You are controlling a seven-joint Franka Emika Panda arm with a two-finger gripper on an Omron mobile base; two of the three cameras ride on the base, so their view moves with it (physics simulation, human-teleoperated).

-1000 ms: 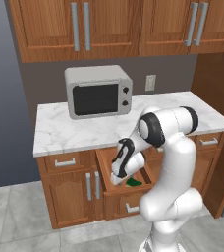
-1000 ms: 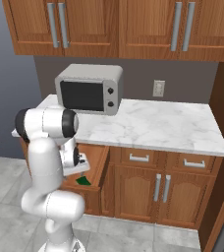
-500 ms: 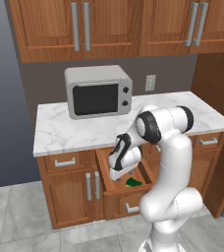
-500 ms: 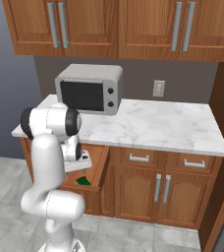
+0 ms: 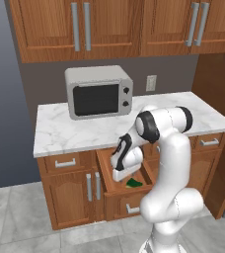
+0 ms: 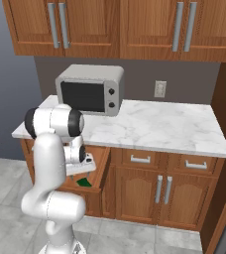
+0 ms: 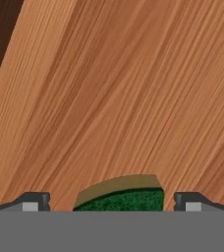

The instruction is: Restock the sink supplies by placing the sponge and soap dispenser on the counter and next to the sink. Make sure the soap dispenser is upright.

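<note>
At the bottom centre of the hand view, the sponge (image 7: 121, 197) is seen lying flat on the wooden floor of the open drawer (image 7: 114, 88), its green face up and a tan layer along its far edge, framed between the two dark fingertips, which stand wide apart on either side without touching it; the gripper (image 7: 112, 204) is thus open and holding nothing. This framing is judged to be a line-up for a grasp, the jaws being spread so that the sponge can be straddled. In the left base view, at lower centre, the hand is lowered into the pulled-out drawer (image 5: 115, 184), and a patch of the green sponge (image 5: 133, 183) is visible on its floor just right of the hand. In the right base view the same sponge (image 6: 84, 183) shows at lower left, under the hand. Farther back, across the middle of the frame, the marble counter (image 5: 85, 133) carries a microwave (image 5: 98, 92) at upper centre. Neither the sink nor the soap dispenser can be made out.
</note>
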